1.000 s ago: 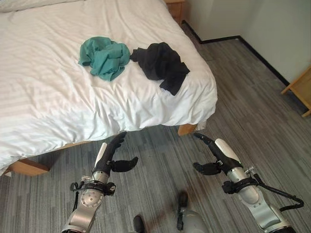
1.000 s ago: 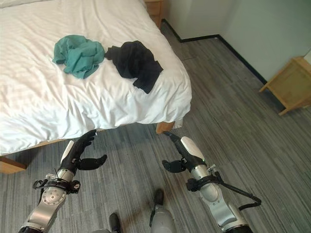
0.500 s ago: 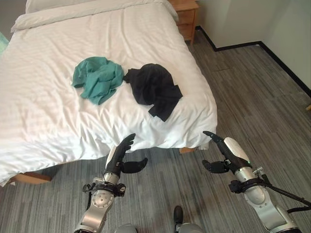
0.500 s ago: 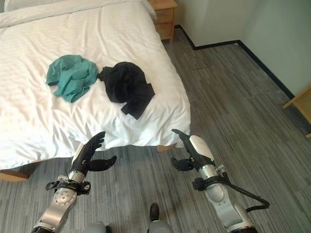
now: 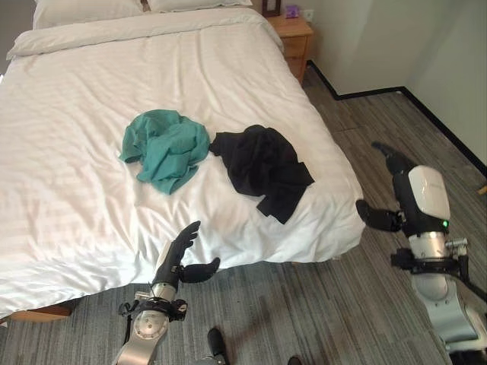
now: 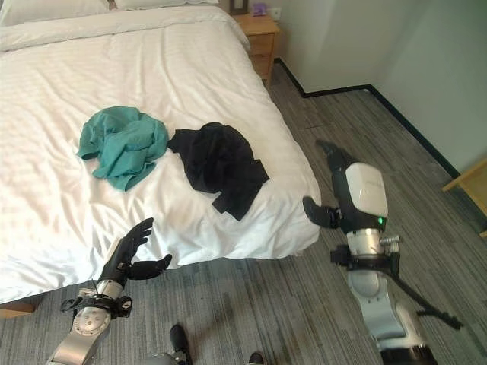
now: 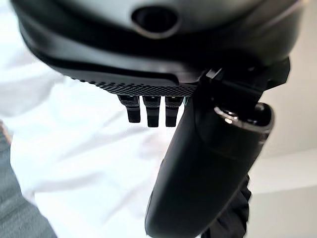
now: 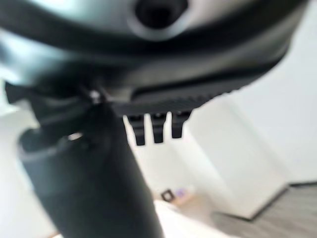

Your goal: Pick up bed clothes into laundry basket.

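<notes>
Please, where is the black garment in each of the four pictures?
Left eye view: black garment on the white bed, right of centre, beside the teal garment.
Right eye view: near the centre, again beside the teal garment.
Left wrist view: a dark edge past the thumb, probably it.
Right wrist view: I cannot find it.
Shared landmark: the teal garment.

A wooden nightstand carries perhaps 1 small purple object.
</notes>
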Controlling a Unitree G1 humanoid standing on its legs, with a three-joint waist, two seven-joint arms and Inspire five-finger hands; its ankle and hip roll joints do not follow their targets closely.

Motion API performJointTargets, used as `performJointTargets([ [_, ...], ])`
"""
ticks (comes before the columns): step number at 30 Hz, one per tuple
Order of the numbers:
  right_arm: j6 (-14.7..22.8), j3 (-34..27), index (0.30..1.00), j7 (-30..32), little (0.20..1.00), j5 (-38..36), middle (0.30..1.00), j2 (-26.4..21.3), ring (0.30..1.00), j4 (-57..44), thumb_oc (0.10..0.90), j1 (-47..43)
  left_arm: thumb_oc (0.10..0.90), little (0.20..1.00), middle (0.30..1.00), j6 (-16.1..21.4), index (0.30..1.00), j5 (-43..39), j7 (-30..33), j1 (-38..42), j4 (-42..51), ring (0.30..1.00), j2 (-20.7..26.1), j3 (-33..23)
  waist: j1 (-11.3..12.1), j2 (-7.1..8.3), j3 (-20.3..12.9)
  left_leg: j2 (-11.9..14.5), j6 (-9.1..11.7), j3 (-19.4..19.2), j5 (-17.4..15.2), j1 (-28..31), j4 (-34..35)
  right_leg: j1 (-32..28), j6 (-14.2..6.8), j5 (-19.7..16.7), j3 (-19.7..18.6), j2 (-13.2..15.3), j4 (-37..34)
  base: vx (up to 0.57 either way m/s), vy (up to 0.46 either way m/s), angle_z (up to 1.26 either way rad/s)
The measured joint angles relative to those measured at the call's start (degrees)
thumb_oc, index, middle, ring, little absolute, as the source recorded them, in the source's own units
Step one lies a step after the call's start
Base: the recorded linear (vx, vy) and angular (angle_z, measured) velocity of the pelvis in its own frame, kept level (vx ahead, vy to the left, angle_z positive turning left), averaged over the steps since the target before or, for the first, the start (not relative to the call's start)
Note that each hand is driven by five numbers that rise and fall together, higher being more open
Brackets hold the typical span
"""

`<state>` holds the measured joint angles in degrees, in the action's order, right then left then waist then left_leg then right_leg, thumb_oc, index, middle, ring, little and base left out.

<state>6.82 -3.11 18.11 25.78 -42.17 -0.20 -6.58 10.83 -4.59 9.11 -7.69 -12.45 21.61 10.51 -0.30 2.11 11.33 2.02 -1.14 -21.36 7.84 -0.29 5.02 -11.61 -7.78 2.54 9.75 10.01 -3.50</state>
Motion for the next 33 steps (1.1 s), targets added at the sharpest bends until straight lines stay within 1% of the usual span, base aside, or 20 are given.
performJointTargets([
  [1,-0.35,1.28,0.900,0.26,0.900,-0.64,0.900,-0.96,0.900,3.19,0.800,-2.62,0.800,0.900,0.900,-0.03,0.900,-0.49,-0.16,-0.28,-0.26,0.900,0.08,0.10,0.53,0.20,0.07,-0.04,-0.24,0.46,-0.22,0.34,0.01,0.45,-1.06,0.68,1.11,-0.18,2.51,0.08,0.068,0.25],
  [2,-0.99,2.27,0.900,0.21,0.900,-1.55,0.900,-1.77,0.900,6.49,0.800,-4.30,0.800,0.900,0.900,-0.26,0.900,-1.34,-0.68,-0.46,-0.52,0.900,0.19,0.54,0.79,0.10,0.06,0.76,-0.39,0.70,-0.13,0.96,0.00,1.32,-2.46,1.70,1.74,-0.07,5.77,0.09,0.057,0.29],
  [4,-2.07,2.65,0.900,0.20,0.900,-2.66,0.900,-2.10,0.900,9.58,0.800,-5.14,0.800,0.900,0.900,-0.45,0.900,-2.26,-1.07,-1.15,-0.60,0.900,0.23,0.78,1.69,0.40,0.16,0.78,-0.76,1.21,-0.58,1.81,-0.01,1.90,-3.28,2.17,2.23,-0.38,10.11,0.14,0.063,0.30],
  [5,-2.25,3.23,0.900,0.22,0.900,-3.41,0.900,-2.15,0.900,12.44,0.800,-6.55,0.800,0.900,0.900,-0.49,0.900,-2.55,-1.10,-1.28,-1.23,0.900,0.25,0.82,1.48,0.21,0.11,1.31,-1.25,1.75,-0.89,2.11,0.00,4.12,-4.40,3.13,2.42,-0.20,15.74,0.15,0.035,0.33],
  [6,-2.73,4.34,0.900,0.18,0.900,-4.65,0.900,-2.11,0.900,15.18,0.800,-7.74,0.800,0.900,0.900,-0.81,0.900,-2.71,-1.11,-1.52,-1.36,0.900,0.64,0.67,1.44,0.19,0.12,2.38,-1.83,2.07,-1.35,2.30,0.00,7.51,-4.61,3.13,2.28,0.18,23.24,0.19,0.011,0.26],
  [7,-2.87,5.18,0.900,0.11,0.900,-4.89,0.900,-2.27,0.900,16.16,0.800,-8.15,0.800,0.900,0.900,-0.95,0.900,-2.85,-1.09,-1.52,-1.46,0.900,1.13,0.65,1.69,0.38,0.19,2.69,-2.08,2.68,-1.52,2.54,-0.01,9.66,-5.10,3.77,2.69,0.76,27.25,0.22,-0.019,0.12],
  [8,-2.88,5.86,0.900,-0.20,0.900,-4.91,0.900,-2.36,0.900,16.28,0.800,-8.30,0.800,0.900,0.900,-1.01,0.900,-3.39,-1.17,-1.54,-1.56,0.900,1.60,0.46,2.16,0.67,0.32,2.68,-2.98,3.44,-2.24,2.86,-0.01,10.94,-5.13,5.11,2.80,1.42,29.47,0.20,-0.036,0.01],
  [9,-2.82,7.73,0.900,-0.43,0.900,-4.88,0.900,-2.69,0.900,16.23,0.800,-9.31,0.800,0.900,0.900,-1.03,0.900,-4.01,-1.18,-1.39,-2.17,0.900,1.44,-0.28,2.15,0.64,0.46,2.80,-2.66,4.07,-2.68,2.98,-0.01,11.30,-4.41,6.74,3.44,1.86,25.73,0.21,-0.064,0.10],
  [10,-2.69,9.05,0.900,-0.61,0.900,-4.84,0.900,-2.92,0.900,16.10,0.800,-9.95,0.800,0.900,0.900,-1.05,0.900,-4.40,-1.25,-0.96,-2.71,0.900,1.51,-0.64,1.73,0.52,0.59,2.95,-2.09,4.94,-2.28,2.56,-0.02,10.96,-3.93,6.07,3.63,1.58,19.56,0.21,-0.098,0.17],
  [12,-2.40,11.14,0.900,-1.30,0.900,-4.76,0.900,-3.06,0.900,15.94,0.800,-10.67,0.800,0.900,0.900,-1.05,0.900,-4.41,-1.76,-0.76,-2.85,0.900,1.59,-1.54,1.58,0.71,0.71,3.18,-1.69,7.39,-2.63,1.74,0.01,10.75,-1.06,2.74,3.08,0.05,6.21,0.18,-0.125,0.39],
  [13,-2.43,12.26,0.900,-1.90,0.900,-4.75,0.900,-3.18,0.900,15.99,0.800,-10.96,0.800,0.900,0.900,-1.04,0.900,-4.43,-2.12,-0.37,-2.90,0.900,1.72,-1.79,1.18,0.91,0.72,3.35,0.38,9.04,-2.07,1.10,0.03,10.10,-0.43,-1.09,1.97,-0.84,-1.09,0.11,-0.125,0.82],
  [14,-2.46,13.43,0.900,-2.30,0.900,-4.73,0.900,-3.44,0.900,16.44,0.800,-11.07,0.800,0.900,0.900,-1.06,0.900,-4.40,-2.35,-0.27,-3.22,0.900,2.05,-1.72,0.70,1.51,1.14,3.03,1.57,11.15,-1.42,0.90,0.12,9.25,0.32,-6.95,1.22,-1.05,-2.41,0.09,-0.097,0.84],
  [15,-3.19,15.78,0.900,-3.13,0.900,-4.72,0.900,-3.63,0.900,18.25,0.800,-12.18,0.800,0.900,0.900,-1.06,0.900,-4.37,-2.54,-0.61,-3.39,0.900,1.42,-1.61,1.13,0.81,1.12,4.36,2.47,10.62,-1.15,1.18,0.19,8.69,1.36,-7.02,3.04,-2.29,-1.96,0.08,-0.093,0.61],
  [16,-3.54,17.96,0.900,-3.97,0.900,-4.59,0.900,-3.83,0.900,19.08,0.800,-13.58,0.800,0.900,0.900,-1.02,0.900,-4.34,-2.70,-1.79,-3.10,0.900,1.41,-1.51,1.92,0.21,0.92,5.28,2.99,9.22,-1.15,1.18,0.13,8.67,1.91,-6.67,3.32,-3.43,-1.97,0.12,-0.060,0.20],
  [18,-3.59,20.02,0.900,-4.30,0.900,-4.50,0.900,-3.50,0.900,21.44,0.800,-15.93,0.800,0.900,0.900,-1.12,0.900,-4.36,-3.19,-3.28,-3.15,0.900,0.27,-1.88,2.55,-0.53,1.06,6.41,3.69,9.31,-0.89,1.14,0.06,8.30,2.63,-6.19,4.00,-4.63,-1.97,0.13,-0.039,0.11],
  [21,-3.76,22.63,0.900,-5.15,0.900,-4.51,0.900,-3.46,0.900,26.72,0.800,-19.90,0.800,0.900,0.900,-1.15,0.900,-4.41,-3.84,-5.86,-3.21,0.900,-1.47,-1.53,3.28,-0.74,0.94,6.37,4.77,9.46,-0.89,1.11,0.05,7.99,2.60,-5.82,4.19,-4.65,-1.98,0.11,-0.043,0.12],
  [24,-4.28,23.14,0.900,-5.48,0.900,-3.75,0.900,-2.92,0.900,28.69,0.800,-21.14,0.800,0.900,0.900,-1.18,0.900,-4.43,-3.75,-6.68,-3.23,0.900,-1.42,-1.73,5.07,-0.75,0.93,5.47,4.79,10.01,-0.87,0.92,0.05,7.71,2.39,-5.66,4.65,-4.11,-1.99,0.06,-0.043,0.12],
  [26,-4.45,23.16,0.900,-5.47,0.900,-3.43,0.900,-2.13,0.900,28.70,0.800,-21.43,0.800,0.900,0.900,-1.18,0.900,-4.57,-3.56,-6.60,-3.22,0.900,-1.10,-1.79,5.18,-0.80,0.89,4.98,4.78,10.88,-0.87,0.85,0.05,7.30,2.29,-5.59,5.54,-3.71,-1.99,0.02,-0.030,0.23],
  [29,-4.80,25.64,0.900,-5.39,0.900,-3.30,0.900,-0.26,0.900,29.49,0.800,-24.84,0.800,0.900,0.900,-1.17,0.900,-4.99,-3.32,-6.49,-3.30,0.900,-0.67,-1.77,5.73,-1.06,0.75,4.70,4.76,12.10,-0.88,0.08,0.06,7.22,2.03,-5.39,6.61,-3.50,-2.00,0.02,-0.025,0.22],
  [33,-4.72,28.48,0.900,-5.25,0.900,-3.32,0.900,4.24,0.900,33.56,0.800,-30.11,0.800,0.900,0.900,-1.16,0.900,-6.08,-3.41,-6.54,-3.50,0.900,-0.77,-1.06,6.87,-1.53,0.46,4.72,4.79,12.75,-0.86,-0.60,0.05,7.49,1.97,-5.32,7.32,-3.60,-2.00,0.00,-0.031,0.11],
])
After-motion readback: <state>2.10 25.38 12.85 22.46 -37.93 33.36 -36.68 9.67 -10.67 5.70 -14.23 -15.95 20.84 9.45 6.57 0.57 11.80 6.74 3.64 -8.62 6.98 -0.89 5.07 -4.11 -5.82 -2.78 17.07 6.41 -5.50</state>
